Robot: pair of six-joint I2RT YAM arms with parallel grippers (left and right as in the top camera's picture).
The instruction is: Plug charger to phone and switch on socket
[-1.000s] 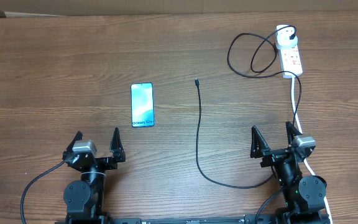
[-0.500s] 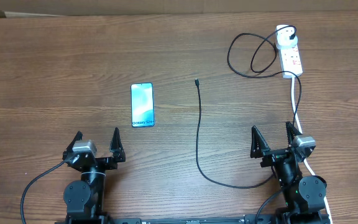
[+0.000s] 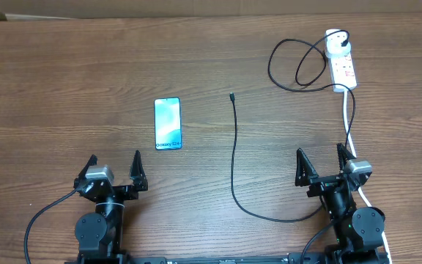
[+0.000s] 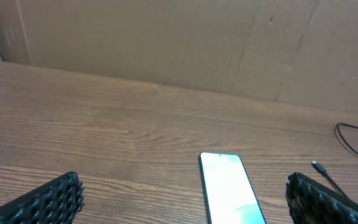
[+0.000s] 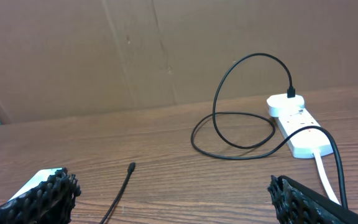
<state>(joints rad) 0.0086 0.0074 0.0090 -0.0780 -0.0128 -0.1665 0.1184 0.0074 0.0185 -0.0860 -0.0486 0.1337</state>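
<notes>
The left gripper (image 3: 114, 158) and right gripper (image 3: 319, 150) stand wide open and empty; the thin black charger cable (image 3: 234, 154), its tip loose right of the slim blue-screened phone (image 3: 168, 124), may slip when pinched, or tug the white power strip (image 3: 341, 62) further right.

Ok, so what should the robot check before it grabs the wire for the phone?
1. Left gripper open and empty: ok.
2. Right gripper open and empty: ok.
3. Charger tip lying free, apart from the phone: ok.
4. Phone flat on the table, screen up: ok.
5. White plug seated in the socket: ok.
6. Socket's red switch on: cannot tell.
</notes>
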